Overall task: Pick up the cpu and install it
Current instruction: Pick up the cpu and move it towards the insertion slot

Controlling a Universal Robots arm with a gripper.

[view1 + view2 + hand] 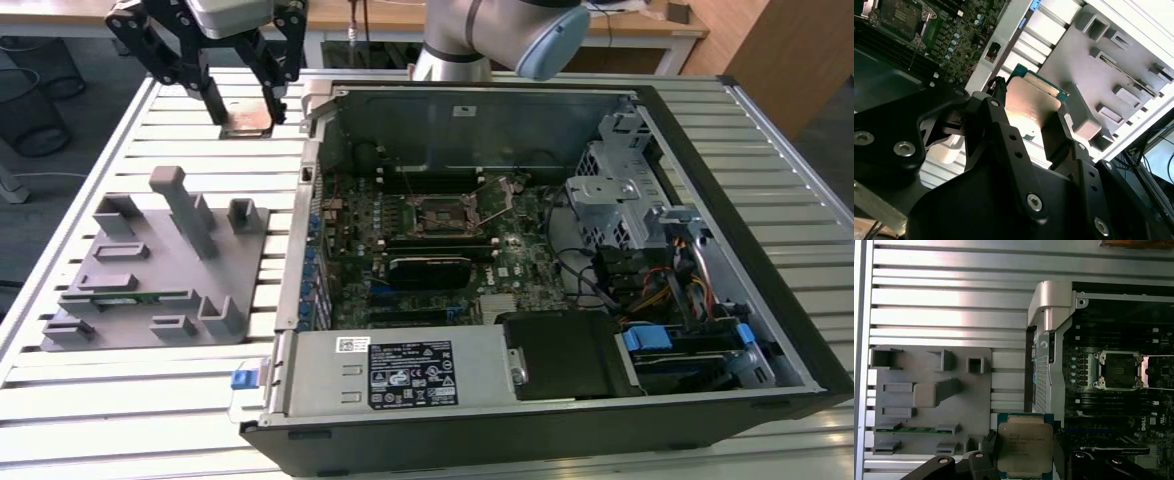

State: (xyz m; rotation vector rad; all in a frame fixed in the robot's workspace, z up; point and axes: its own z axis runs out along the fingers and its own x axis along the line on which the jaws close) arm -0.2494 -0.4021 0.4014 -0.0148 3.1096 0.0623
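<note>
The claw (248, 108) clamps the chip (1025, 449) by its edges above the table (160, 140) beside the case (534, 437) — best held level and squared to the open socket (1118, 371)

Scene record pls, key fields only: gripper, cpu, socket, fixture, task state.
gripper: shut on the cpu, above the table beside the case
cpu: held by its edges, clear of the fixture
socket: inside the case, frame open, looks empty
fixture: grey, on the table, memory stick in it
task state: cpu picked up, not installed
</note>
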